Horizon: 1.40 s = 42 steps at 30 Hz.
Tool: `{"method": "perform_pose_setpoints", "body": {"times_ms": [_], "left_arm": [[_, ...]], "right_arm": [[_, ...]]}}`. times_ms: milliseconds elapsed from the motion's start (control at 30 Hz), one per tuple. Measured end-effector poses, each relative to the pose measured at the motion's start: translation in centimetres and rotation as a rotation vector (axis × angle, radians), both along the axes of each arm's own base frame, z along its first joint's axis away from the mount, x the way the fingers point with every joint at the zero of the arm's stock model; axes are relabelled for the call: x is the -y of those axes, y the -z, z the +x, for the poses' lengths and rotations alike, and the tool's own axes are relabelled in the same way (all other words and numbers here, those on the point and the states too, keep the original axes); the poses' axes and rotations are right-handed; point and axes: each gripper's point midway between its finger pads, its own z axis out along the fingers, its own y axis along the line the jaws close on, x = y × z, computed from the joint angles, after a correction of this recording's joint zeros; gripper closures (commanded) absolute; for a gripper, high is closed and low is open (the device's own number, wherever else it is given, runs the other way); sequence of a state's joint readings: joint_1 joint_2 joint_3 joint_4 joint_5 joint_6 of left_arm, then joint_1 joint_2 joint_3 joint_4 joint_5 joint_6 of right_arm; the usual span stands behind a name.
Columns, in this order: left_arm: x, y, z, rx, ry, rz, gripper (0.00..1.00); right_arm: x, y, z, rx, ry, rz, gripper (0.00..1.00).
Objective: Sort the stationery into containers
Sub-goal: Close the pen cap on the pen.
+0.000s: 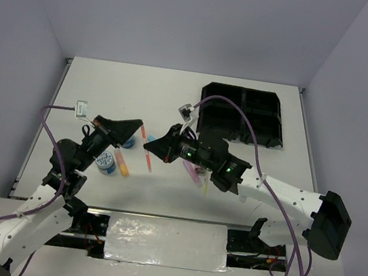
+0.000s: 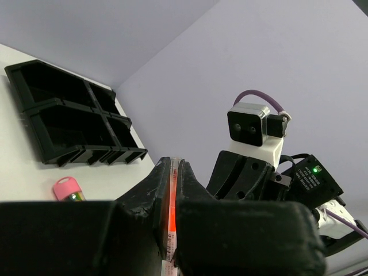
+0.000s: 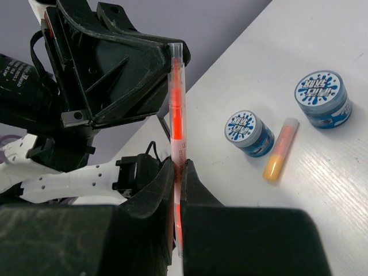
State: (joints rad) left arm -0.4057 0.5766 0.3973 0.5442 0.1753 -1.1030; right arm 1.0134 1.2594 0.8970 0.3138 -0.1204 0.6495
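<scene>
A thin orange pen (image 1: 146, 150) is held in the air above the table between both grippers. My left gripper (image 1: 140, 127) is shut on its far end; the pen (image 2: 170, 198) shows squeezed between the jaws. My right gripper (image 1: 150, 148) is shut on its middle, and the pen (image 3: 177, 109) rises from my right gripper (image 3: 179, 167) to the left gripper (image 3: 132, 69). Two blue-white jars and an orange marker (image 3: 280, 150) lie on the table below. The black four-compartment tray (image 1: 242, 115) sits at the far right.
A pink-capped glue stick (image 2: 68, 188) lies on the table in front of the tray (image 2: 69, 123). A yellow pen (image 1: 205, 182) and a pink item (image 1: 197, 174) lie under my right arm. One jar sits by my left arm.
</scene>
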Motion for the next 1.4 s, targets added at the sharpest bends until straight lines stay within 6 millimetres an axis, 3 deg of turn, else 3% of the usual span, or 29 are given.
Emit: {"method": "perform_pose_setpoints", "body": {"times_ms": [633, 1100, 1400], "left_arm": [[-0.7, -1.3, 0.2, 0.052, -0.08, -0.026, 1.0], [-0.9, -0.8, 0.2, 0.064, -0.098, -0.025, 1.0], [-1.8, -1.3, 0.2, 0.088, -0.144, -0.052, 1.0]], "right_arm": [[-1.2, -1.4, 0.5, -0.029, -0.076, -0.024, 1.0], [-1.2, -1.3, 0.6, -0.06, -0.1, -0.045, 1.0], [-2.2, -2.0, 0.7, -0.091, -0.139, -0.061, 1.0]]}}
